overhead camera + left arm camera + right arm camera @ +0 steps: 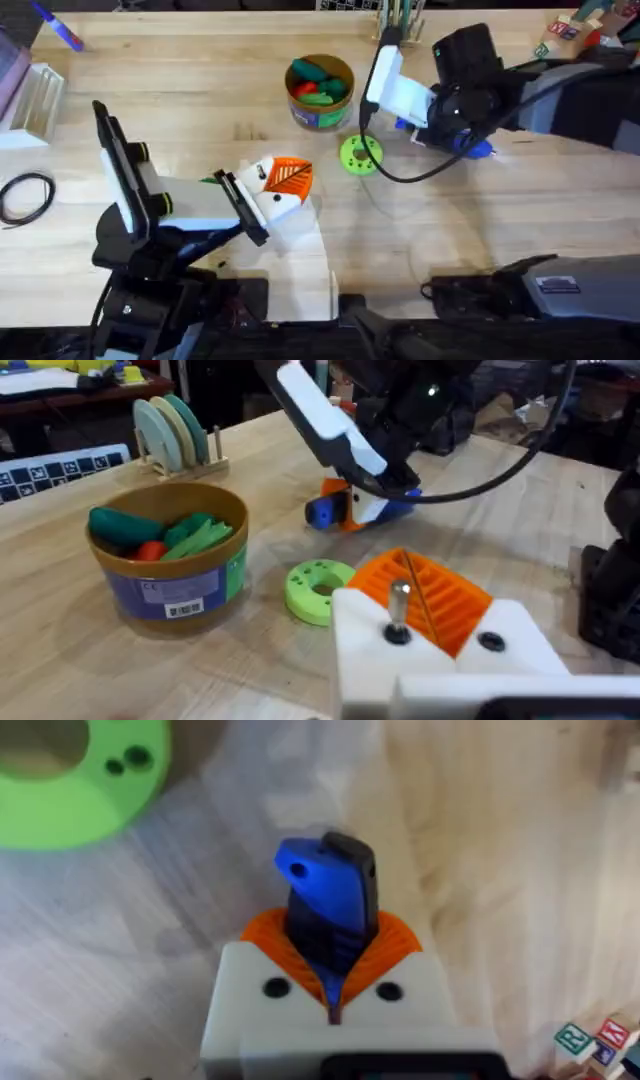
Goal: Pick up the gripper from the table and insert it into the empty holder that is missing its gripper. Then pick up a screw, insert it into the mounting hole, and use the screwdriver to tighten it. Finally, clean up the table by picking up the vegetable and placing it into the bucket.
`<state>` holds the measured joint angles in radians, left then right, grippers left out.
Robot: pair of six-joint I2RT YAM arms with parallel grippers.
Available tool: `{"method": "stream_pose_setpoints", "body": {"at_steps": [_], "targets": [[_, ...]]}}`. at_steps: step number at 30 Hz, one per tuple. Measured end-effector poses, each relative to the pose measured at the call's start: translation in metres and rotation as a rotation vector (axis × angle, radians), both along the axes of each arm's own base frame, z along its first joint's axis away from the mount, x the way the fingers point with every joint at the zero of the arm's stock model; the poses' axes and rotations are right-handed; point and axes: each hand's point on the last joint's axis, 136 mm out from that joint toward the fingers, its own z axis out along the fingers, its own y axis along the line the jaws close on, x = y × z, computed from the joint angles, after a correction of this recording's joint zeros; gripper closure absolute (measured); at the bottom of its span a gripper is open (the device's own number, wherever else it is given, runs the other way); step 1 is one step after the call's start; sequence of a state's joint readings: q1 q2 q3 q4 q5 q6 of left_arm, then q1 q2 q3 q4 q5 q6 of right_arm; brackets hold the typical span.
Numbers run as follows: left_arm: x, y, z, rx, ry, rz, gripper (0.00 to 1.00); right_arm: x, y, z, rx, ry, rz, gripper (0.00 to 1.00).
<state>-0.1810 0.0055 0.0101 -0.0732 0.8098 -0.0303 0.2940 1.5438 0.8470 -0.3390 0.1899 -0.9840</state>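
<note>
1. My right jaws (335,982) are clamped on the screwdriver (328,905), orange pads pinching its blue body, low over the bench (480,230) just beside the green disc (360,155). Grip sits near one end, so the long body could pivot or slip in the pads if I swing fast.
2. My right arm's cable (430,172) loops over the bench betw. disc and my wrist; it could snag the disc or drag it along w/ me.
3. The mounting hole on top of my left gripper finger holds a thin metal pin, prob. the screw (398,605), but I cannot tell how firm that hold is. A loose fit and the screw tilts, drops or rolls off.
4. The two arms must meet closely. Tip misaligned w/ the screw head = cam-out, or a knocked screw.
5. Bucket (320,92) stands near the disc, already showing green and red veg. A wide right-arm sweep could tip it.
6. Holder: cannot make it out from here, so alignment is a guess until I see it.
</note>
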Motion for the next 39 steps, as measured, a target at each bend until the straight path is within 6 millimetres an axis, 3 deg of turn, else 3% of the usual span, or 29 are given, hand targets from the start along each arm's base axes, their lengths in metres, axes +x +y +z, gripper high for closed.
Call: {"method": "stream_pose_setpoints", "body": {"at_steps": [4, 5, 7, 10, 11, 13, 15, 19, 23, 30, 34, 39], "targets": [[0.003, 0.002, 0.0, 0.001, -0.002, 0.018, 0.991, -0.009, -0.002, -0.01, -0.05, 0.057, 0.021, 0.97], [0.003, 0.002, 0.0, 0.001, -0.002, 0.021, 0.991, -0.011, -0.002, -0.01, -0.055, 0.063, 0.02, 0.89], [0.003, 0.002, 0.0, 0.001, -0.003, 0.022, 0.981, -0.008, 0.0, -0.007, -0.056, 0.054, 0.017, 0.585], [0.004, 0.003, 0.0, 0.004, -0.006, 0.027, 0.56, -0.003, 0.003, -0.002, -0.039, 0.033, -0.02, 0.156], [0.004, 0.003, 0.0, 0.004, -0.006, 0.028, 0.406, -0.003, 0.003, 0.001, -0.032, 0.03, -0.038, 0.099], [0.004, 0.003, 0.0, 0.004, -0.006, 0.029, 0.101, -0.006, 0.003, 0.001, -0.016, 0.048, -0.083, 0.076], [0.004, 0.003, 0.0, 0.003, -0.005, 0.031, 0.02, -0.011, 0.001, 0.001, -0.002, 0.07, -0.133, 0.074], [0.01, 0.007, 0.004, 0.002, -0.027, 0.071, 0.015, -0.014, 0.003, 0.006, 0.028, 0.092, -0.196, 0.074], [0.022, 0.019, 0.006, -0.009, 0.015, 0.177, 0.015, -0.001, 0.009, 0.023, 0.073, 0.055, -0.232, 0.073], [0.03, 0.075, 0.045, 0.04, 0.24, 0.554, 0.016, 0.032, 0.024, 0.085, 0.215, -0.098, -0.306, 0.073], [0.033, 0.106, 0.05, 0.125, 0.432, 0.743, 0.015, 0.045, 0.029, 0.111, 0.27, -0.156, -0.329, 0.073], [0.056, 0.11, 0.047, 0.206, 0.577, 0.8, 0.015, 0.049, 0.032, 0.124, 0.308, -0.18, -0.356, 0.073]]}}
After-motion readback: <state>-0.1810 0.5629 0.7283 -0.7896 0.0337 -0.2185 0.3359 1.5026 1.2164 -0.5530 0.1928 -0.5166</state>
